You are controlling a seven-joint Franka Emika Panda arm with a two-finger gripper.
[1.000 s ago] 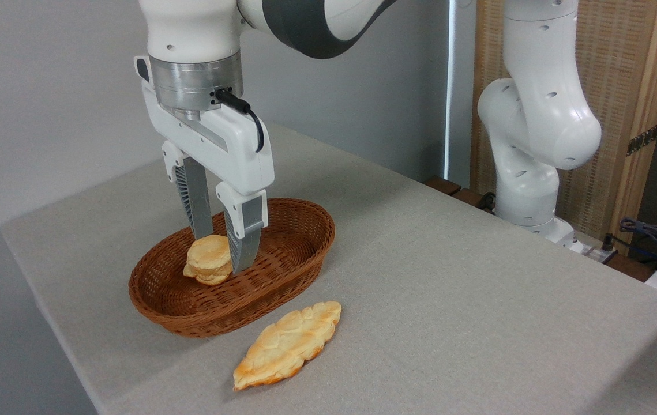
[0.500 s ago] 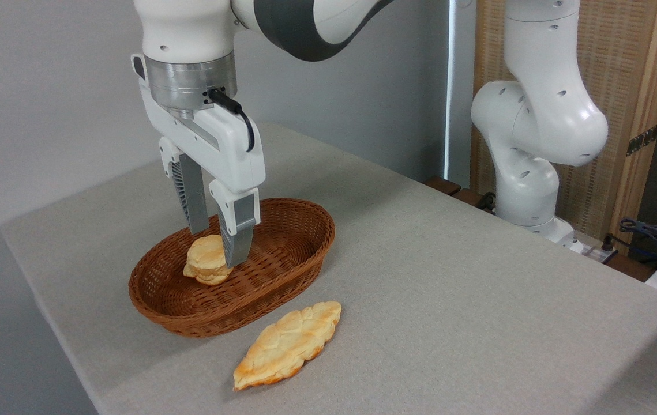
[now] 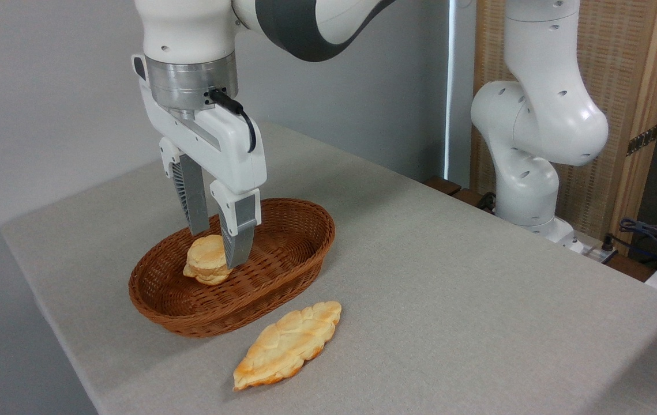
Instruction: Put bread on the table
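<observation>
Camera view: the claw [image 3: 218,245] points down into the brown wicker basket [image 3: 282,271] at the left of the desk [image 3: 478,300], its two fingers wide open well above the small round bread [image 3: 206,259], not gripping it. This bread sits low inside the basket. A long braided bread [image 3: 286,344] lies on the desk just in front of the basket.
</observation>
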